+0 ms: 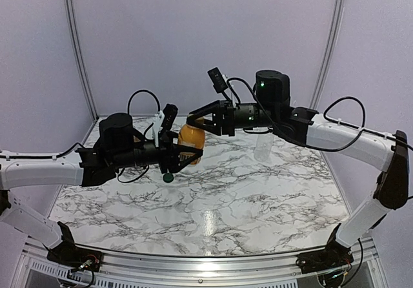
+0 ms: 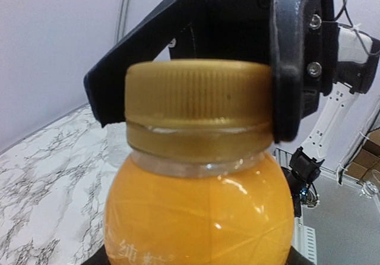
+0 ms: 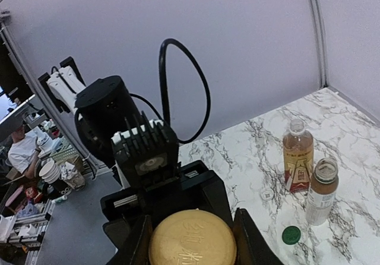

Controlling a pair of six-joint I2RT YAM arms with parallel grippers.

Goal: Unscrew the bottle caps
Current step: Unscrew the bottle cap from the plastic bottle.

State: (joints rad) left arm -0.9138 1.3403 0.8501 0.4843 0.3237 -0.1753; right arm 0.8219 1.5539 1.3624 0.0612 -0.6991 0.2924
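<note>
- Orange juice bottle [image 2: 199,211] fills the left wrist view, bottom ctr to mid frame, upright; liquid reaches up to the neck.
- Gold cap [image 2: 199,92] sits on its neck, ribbed side facing the lens, ring band below it.
- Right gripper [image 1: 197,123] reaches in from the right of the top view; its black fingers [image 2: 294,69] flank the cap, one each side, pressed against the ribbing: jaws pinch the gold cap.
- Right wrist view: same cap seen from above at bottom ctr, btwn the two fingers, embossed characters on top.
- Left gripper [image 1: 188,151] comes in from the left of the top view, jaws clamped around the body of the orange juice bottle, below the cap.
- The bottle base is off the table [image 1: 226,204] (marble pattern).
- Green cap [image 1: 168,177] lies loose on the table, just under the left gripper in frame.
- Tea bottle [image 3: 297,155], red label, stands right of ctr in the right wrist view, neck open.
- Short bottle [image 3: 322,191] w/ white label stands just beside it, lower right, neck open too.
- White cap [image 3: 267,194] lies on the table just left of the tea bottle.
- Tall clear bottle [image 1: 262,147] stands behind the right arm in the top view; top hidden by the arm.
</note>
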